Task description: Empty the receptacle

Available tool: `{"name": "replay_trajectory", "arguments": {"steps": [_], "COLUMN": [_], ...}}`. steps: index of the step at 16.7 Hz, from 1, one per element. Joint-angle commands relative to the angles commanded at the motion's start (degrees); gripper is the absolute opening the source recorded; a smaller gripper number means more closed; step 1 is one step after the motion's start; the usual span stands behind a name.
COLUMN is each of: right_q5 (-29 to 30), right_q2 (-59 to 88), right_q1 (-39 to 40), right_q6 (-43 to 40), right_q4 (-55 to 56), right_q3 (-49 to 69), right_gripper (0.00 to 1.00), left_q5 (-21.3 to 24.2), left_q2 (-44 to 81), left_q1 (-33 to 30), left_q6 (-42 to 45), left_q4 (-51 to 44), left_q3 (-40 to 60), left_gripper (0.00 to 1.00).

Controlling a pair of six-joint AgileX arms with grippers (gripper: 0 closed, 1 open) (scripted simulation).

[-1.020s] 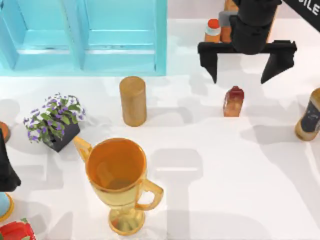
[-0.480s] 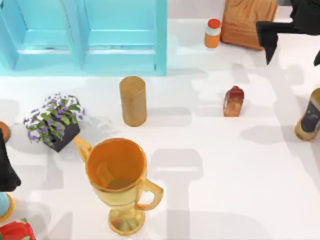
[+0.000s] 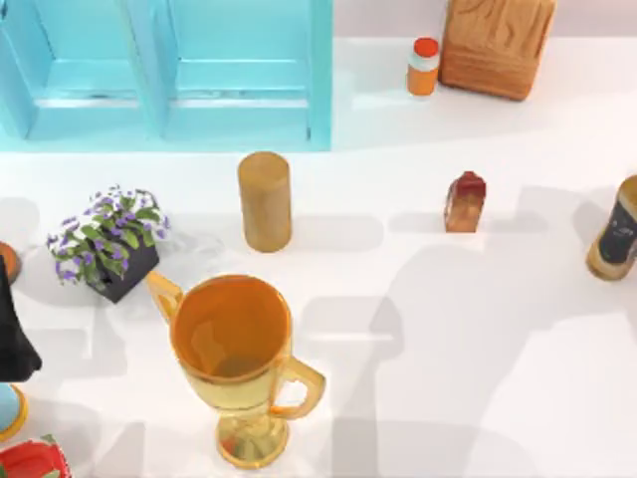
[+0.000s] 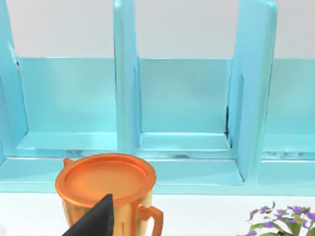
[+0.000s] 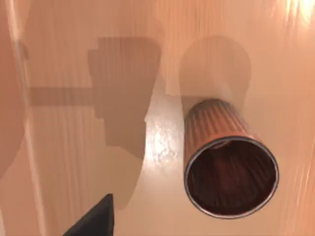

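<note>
White table [image 3: 478, 378] bears a wooden box [image 3: 495, 45] at its far right. The right gripper [image 5: 93, 221] hovers over a wood surface, out of the top view. A copper cup [image 5: 229, 162] lies on its side just ahead, seemingly reachable. The left gripper [image 4: 96, 221] sits parked beside the trophy [image 4: 106, 189]. I cannot tell either gripper's spread.

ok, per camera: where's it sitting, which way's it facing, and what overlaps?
Top view: above the table, looking down at the gold trophy cup; dark left arm at the left edge.
Left wrist view: on the left wrist, facing the blue shelf unit; own fingertip below.
Right wrist view: on the right wrist, facing a brown ribbed cup on a wooden surface; own fingertip.
Shared: top and left wrist show trophy, shelf, purple flowers.
</note>
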Motion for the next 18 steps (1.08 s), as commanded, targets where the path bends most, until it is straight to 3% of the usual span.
{"name": "replay_trajectory", "arguments": {"steps": [3,10,18], "right_q5": [0.73,0.82,0.83], "right_q2": [-2.73,-2.60,-1.32], "right_q1": [-4.36,-4.55,-4.29], "right_q6": [-4.68,-4.89,-4.63], "right_q4": [0.30,1.08,17.00], "right_q3": [-4.12,-4.99,-19.50], "right_gripper": [1.00,1.00,1.00], "left_q5": [0.00,0.00,0.00], "left_q2": [0.00,0.00,0.00], "left_q1": [0.00,0.00,0.00], "left_q6": [0.00,0.00,0.00], "left_q4": [0.00,0.00,0.00], "left_q3": [0.00,0.00,0.00], "left_gripper": [1.00,1.00,1.00]}}
